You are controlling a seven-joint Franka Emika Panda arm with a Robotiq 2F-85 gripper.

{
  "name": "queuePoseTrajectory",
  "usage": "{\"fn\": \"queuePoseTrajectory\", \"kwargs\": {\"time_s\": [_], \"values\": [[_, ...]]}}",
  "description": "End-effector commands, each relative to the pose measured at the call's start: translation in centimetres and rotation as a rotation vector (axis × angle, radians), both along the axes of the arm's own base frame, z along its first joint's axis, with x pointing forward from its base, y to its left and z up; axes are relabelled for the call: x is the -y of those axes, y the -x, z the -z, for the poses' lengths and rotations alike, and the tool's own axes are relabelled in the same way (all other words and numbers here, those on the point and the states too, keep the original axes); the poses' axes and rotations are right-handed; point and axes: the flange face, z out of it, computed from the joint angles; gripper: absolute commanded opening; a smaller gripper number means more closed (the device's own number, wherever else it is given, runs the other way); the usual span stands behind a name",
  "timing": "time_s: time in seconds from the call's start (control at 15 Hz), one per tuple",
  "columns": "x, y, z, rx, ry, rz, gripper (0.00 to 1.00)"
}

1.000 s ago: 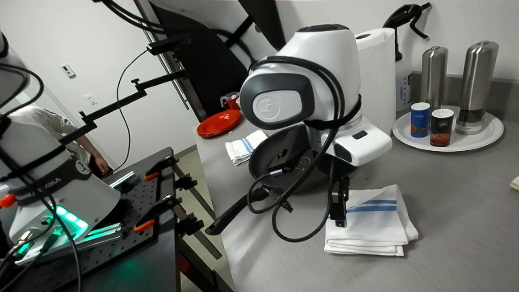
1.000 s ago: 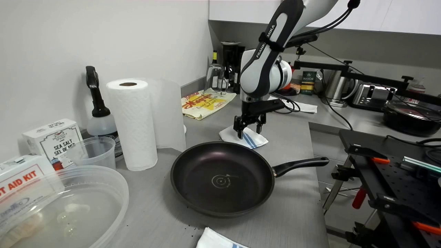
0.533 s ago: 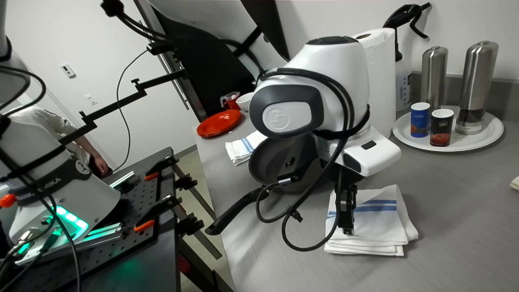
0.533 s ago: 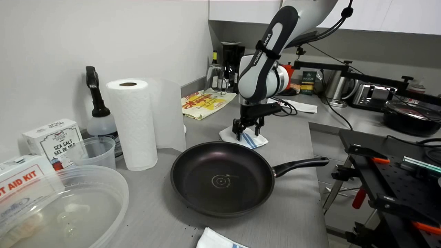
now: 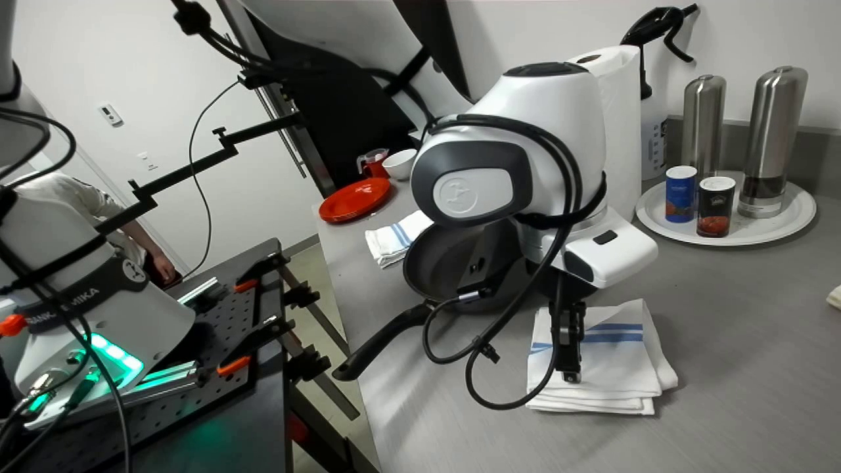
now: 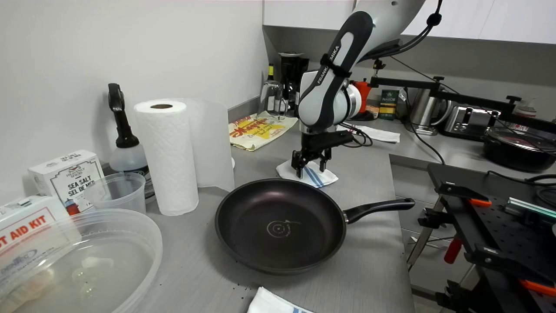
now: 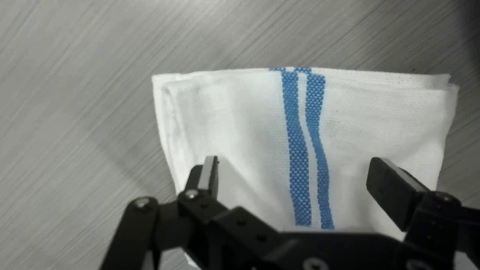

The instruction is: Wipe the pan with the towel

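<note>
A brushed grey counter (image 6: 365,269) runs along a pale wall (image 6: 182,52), and the robot arm (image 6: 331,84) leans down over it. The Robotiq gripper (image 7: 294,165) hangs above the towel (image 7: 243,112), its jaws parted wide and released, with the towel's two blue stripes showing between the fingers (image 7: 392,193) in the wrist view. The towel lies folded in layers on the counter, directly below the jaws; whether the fingers touch it I cannot tell.

The black frying pan (image 6: 278,248) sits upright near the jaws and the towel, its dark interior facing up and its long handle (image 6: 378,209) pointing towards the counter's edge. Past the pan, seen from the jaws, lies a second striped cloth (image 5: 394,242), also white and folded, and beyond that, in an exterior view, a red plate (image 5: 355,200).

On the wall side of the jaws stands the paper-towel roll (image 6: 167,161), which shows in both exterior views, with a spray bottle (image 6: 126,143) just beside it, nearer the wall. A sea salt box (image 6: 74,182) stands farther from the jaws than the roll. Also towards the wall, and well apart from the jaws, a round white plate (image 5: 799,213) carries two tall steel grinders (image 5: 775,138), a blue canister (image 5: 681,197) and a black canister (image 5: 715,210), all upright
</note>
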Motion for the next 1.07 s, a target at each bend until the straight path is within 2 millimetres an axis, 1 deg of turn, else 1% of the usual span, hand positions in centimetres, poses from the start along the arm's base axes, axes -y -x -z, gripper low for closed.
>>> {"fn": "queuePoseTrajectory", "kwargs": {"time_s": [0.0, 0.07, 0.13, 0.27, 0.33, 0.6, 0.67, 0.8, 0.87, 1.0], "values": [[0.33, -0.55, 0.37, 0.003, -0.016, -0.011, 0.73], [0.34, -0.57, 0.41, 0.002, -0.017, -0.012, 0.67], [0.35, -0.58, 0.45, 0.001, -0.018, -0.015, 0.59], [0.36, -0.59, 0.47, -0.002, -0.019, -0.017, 0.45], [0.37, -0.62, 0.44, -0.002, -0.019, -0.018, 0.36], [0.41, -0.73, 0.36, -0.005, -0.017, -0.02, 0.05], [0.42, -0.72, 0.36, -0.006, -0.017, -0.02, 0.0], [0.41, -0.72, 0.35, -0.008, -0.019, -0.02, 0.0], [0.42, -0.72, 0.35, -0.009, -0.019, -0.02, 0.03], [0.42, -0.75, 0.33, -0.009, -0.021, -0.02, 0.01]]}}
